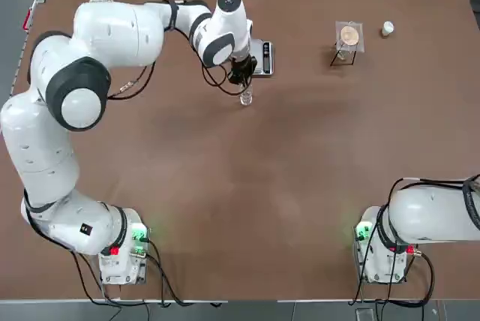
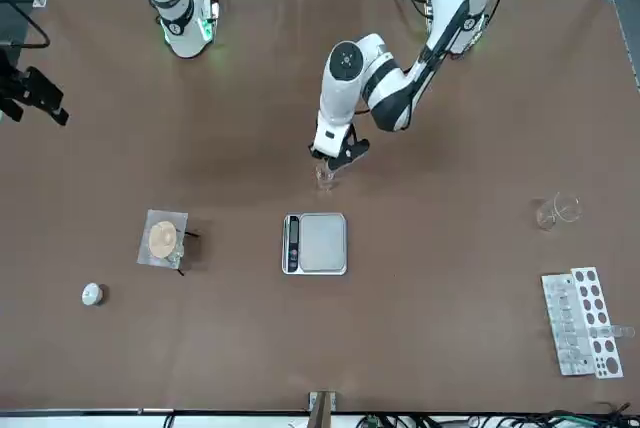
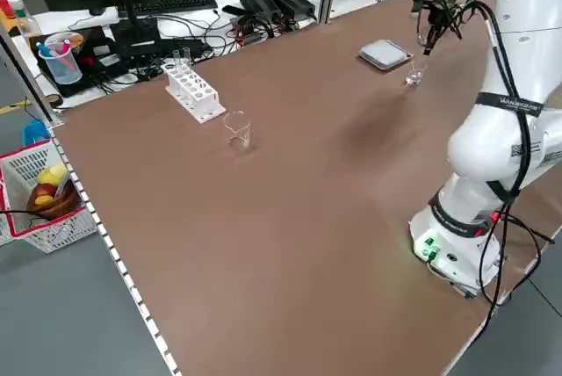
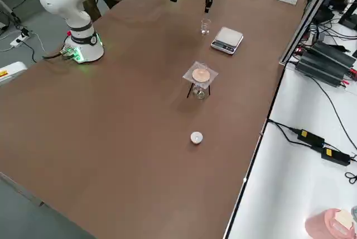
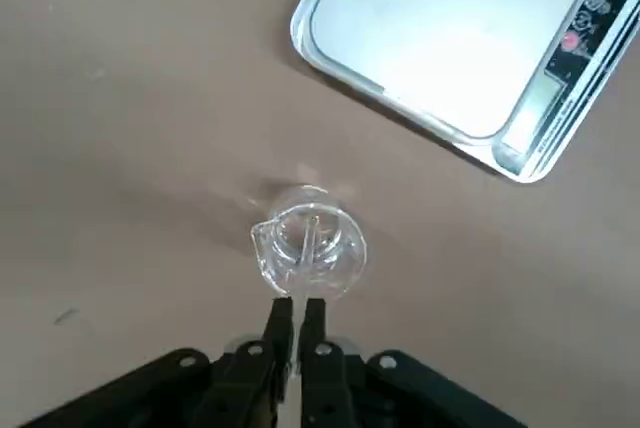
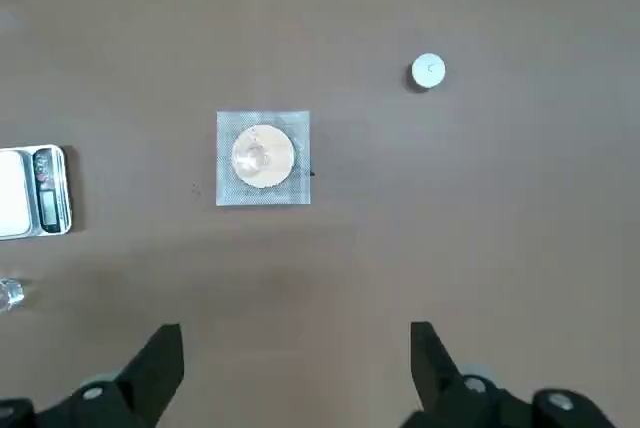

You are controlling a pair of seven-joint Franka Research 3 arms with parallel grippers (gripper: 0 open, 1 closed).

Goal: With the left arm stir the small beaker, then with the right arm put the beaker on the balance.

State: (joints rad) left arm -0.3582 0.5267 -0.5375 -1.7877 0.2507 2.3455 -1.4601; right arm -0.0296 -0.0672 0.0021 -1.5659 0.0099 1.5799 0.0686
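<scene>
The small beaker (image 1: 245,98) (image 5: 307,253) is a tiny clear glass standing upright on the brown table, just on the robot's side of the balance (image 2: 315,243) (image 5: 450,43). My left gripper (image 1: 241,77) (image 5: 296,313) hangs right above the beaker, shut on a thin glass stirring rod (image 5: 312,238) whose lower end dips into it. The balance's silver plate is bare. The right arm (image 1: 435,216) stays back near its base. My right gripper (image 6: 295,348) is open and high over the table, holding nothing.
A small tripod with a gauze square and round disc (image 1: 349,36) stands to the right of the balance, with a little white cap (image 1: 387,28) beyond it. A larger spouted beaker (image 2: 556,211) and a white test-tube rack (image 2: 583,320) sit far on the robot's left.
</scene>
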